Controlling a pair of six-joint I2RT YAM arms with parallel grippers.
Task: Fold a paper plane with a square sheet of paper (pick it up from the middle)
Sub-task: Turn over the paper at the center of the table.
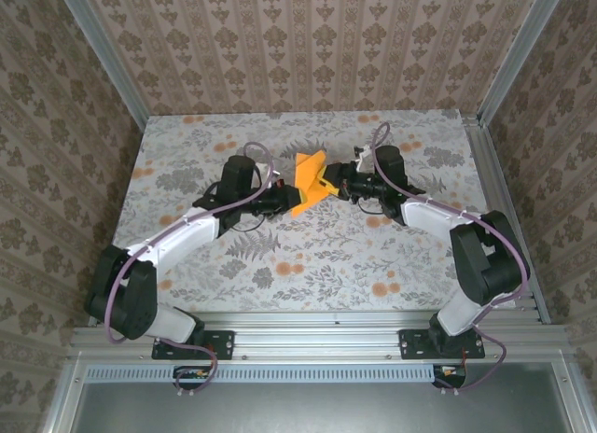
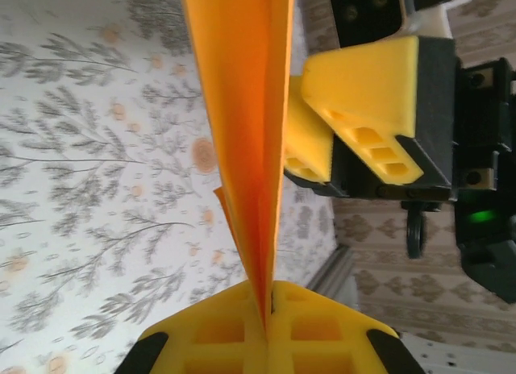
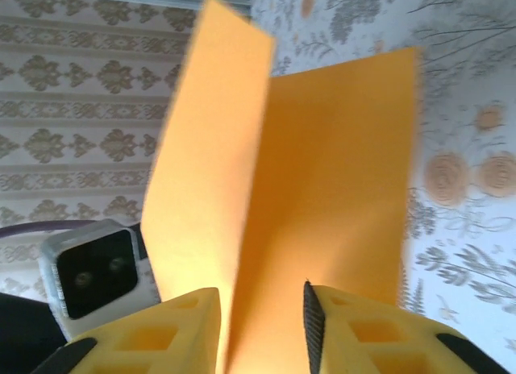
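Left gripper [image 2: 268, 303] was clamped shut on the square sheet of paper [image 2: 242, 108]; right gripper [image 3: 262, 305], at the sheet's opposite side, stood parted around it.

One orange paper sheet [image 1: 308, 174], one floral cloth [image 1: 233, 265], and two claws: left claw [image 1: 292, 201], right claw [image 1: 330, 184].

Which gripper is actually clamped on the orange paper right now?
The left gripper: its jaws are shut tight on the folded orange paper. The right gripper has its jaws standing apart on either side of it.
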